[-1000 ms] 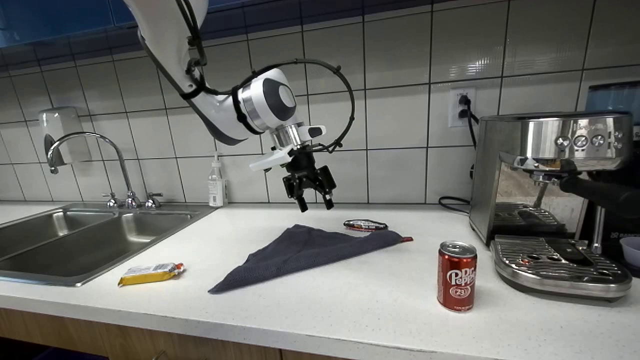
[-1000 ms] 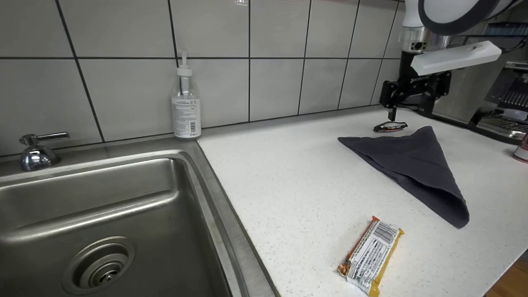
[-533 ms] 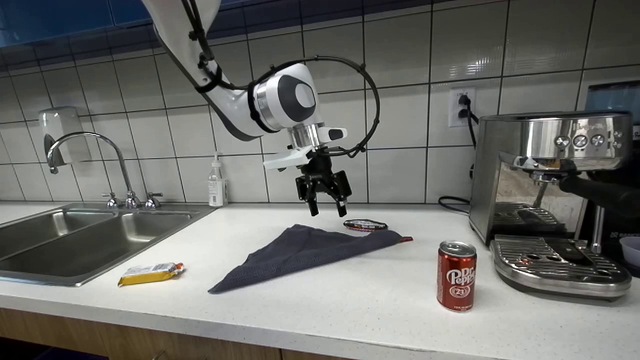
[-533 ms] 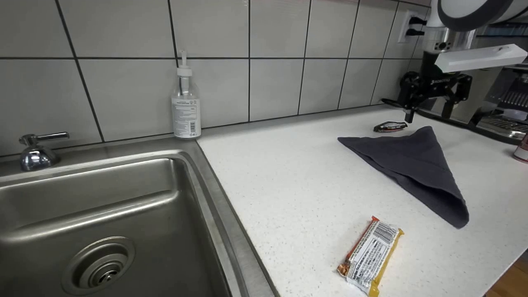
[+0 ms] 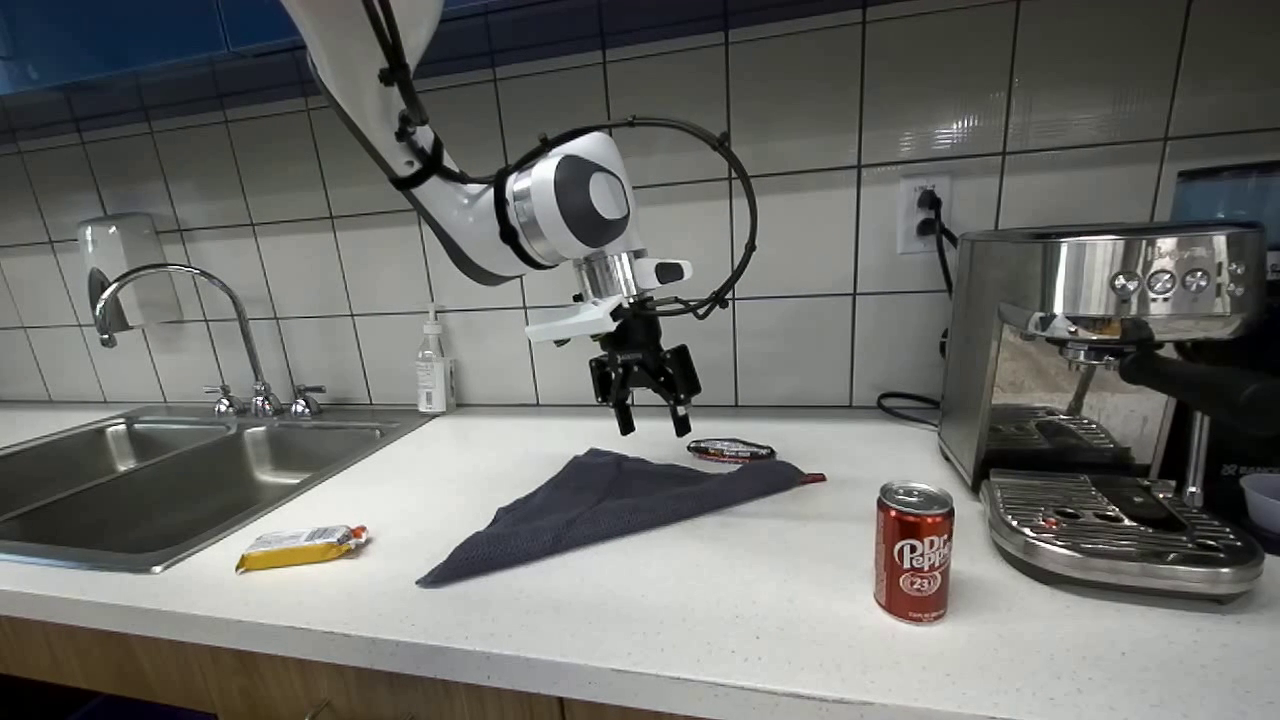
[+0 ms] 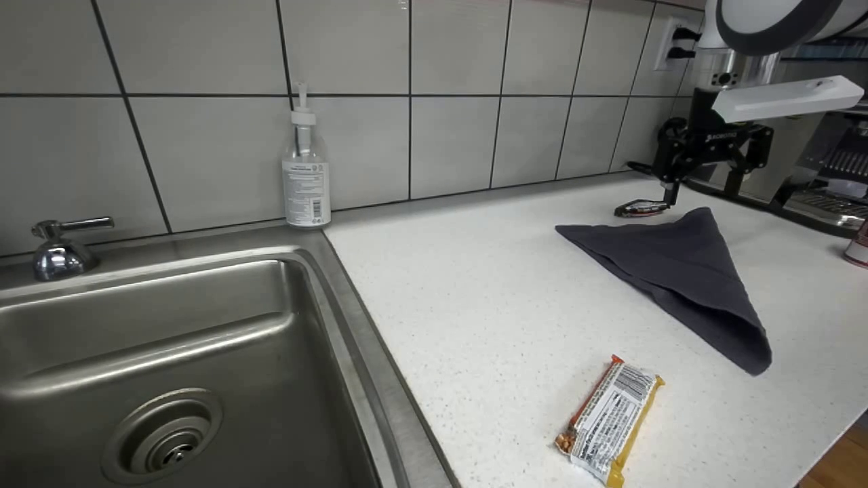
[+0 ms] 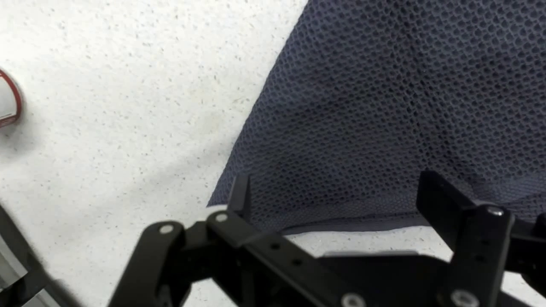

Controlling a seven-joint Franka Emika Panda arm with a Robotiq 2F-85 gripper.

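Observation:
My gripper (image 5: 654, 428) points down with its two black fingers apart and nothing between them. In the wrist view the gripper (image 7: 334, 187) shows over one edge of a dark grey-blue textured cloth (image 7: 362, 106). The cloth lies folded in a rough triangle on the counter in both exterior views (image 5: 620, 505) (image 6: 678, 271). The fingertips appear a little above the counter near the cloth's far side, apart from it. A small dark wrapped bar (image 5: 731, 450) lies behind the cloth, close to the fingers in an exterior view (image 6: 641, 208); it is not visible in the wrist view.
A red Dr Pepper can (image 5: 914, 560) stands near the coffee machine (image 5: 1110, 400). A yellow and white wrapped bar (image 5: 300, 548) lies by the steel sink (image 5: 150, 565). A soap bottle (image 6: 306, 176) stands against the tiled wall. A cable loops from the arm.
My gripper has moved to the right in both exterior views, then slightly down over the last half second. The fingers have stayed apart. The cloth, bars and can have not moved.

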